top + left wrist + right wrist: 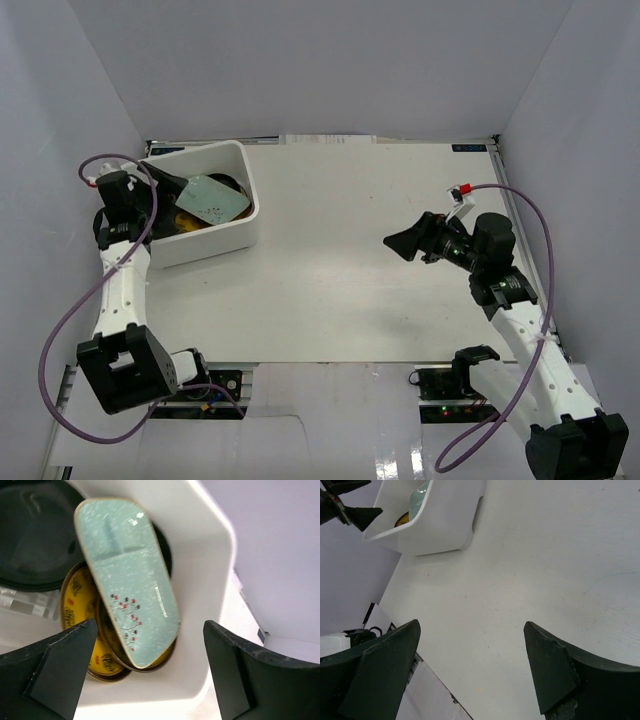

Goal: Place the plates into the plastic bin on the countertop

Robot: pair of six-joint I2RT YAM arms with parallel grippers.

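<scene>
- Bright, even overhead light fills the room; the countertop looks almost washed out.
- Shadows beneath the arms are faint and soft-edged.
- The pale mint plate carries small white glints of glare.
- In the left wrist view, the plastic bin wall is nearly blown out.

top: overhead | left wrist: close above bin | right wrist: bin distant

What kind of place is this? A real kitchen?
Probably a robot test booth, not a kitchen: plain grey walls box in a white table, with a left arm and a right arm bolted at its near edge.
</scene>
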